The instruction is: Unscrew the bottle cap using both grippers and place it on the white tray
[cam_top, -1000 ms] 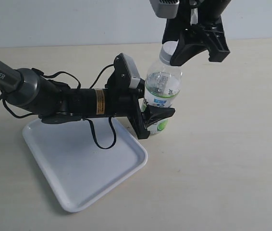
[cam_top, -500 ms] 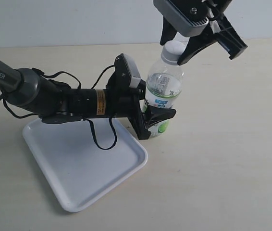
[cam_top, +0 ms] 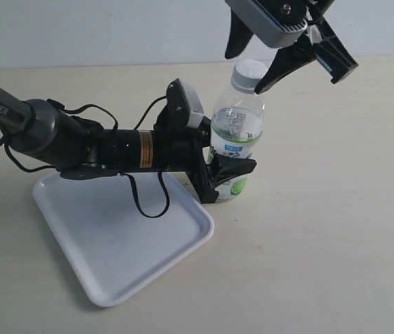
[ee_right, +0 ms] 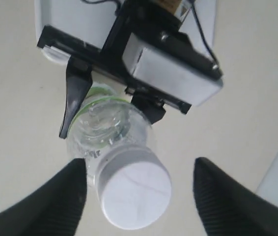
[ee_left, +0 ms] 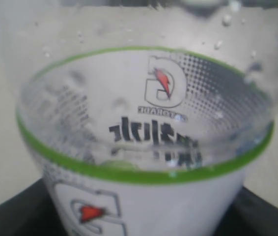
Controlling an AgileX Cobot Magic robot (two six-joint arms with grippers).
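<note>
The small clear plastic bottle (cam_top: 236, 125) stands on the beige tabletop (cam_top: 322, 229), its round white ribbed cap (cam_top: 250, 72) on its neck. The black left hand (cam_top: 226, 174) is clamped on the bottle's lower body. The black right hand (ee_right: 144, 196) hangs over the bottle's top, fingers spread either side of the cap. The flat white rectangular tray (cam_top: 113, 243) lies just beside the bottle's base.

Our two black arms
Left arm (cam_top: 106, 149): grey PiPER sleeve (cam_top: 38, 129), black cables (cam_top: 151, 214) looping beside its yellow band (cam_top: 145, 147); right gripper (cam_top: 245, 72): grey block (cam_top: 273, 17)

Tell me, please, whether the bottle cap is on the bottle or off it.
On. The bottle cap sits on the bottle's neck; the right gripper's jaws stand open on either side of it.
</note>
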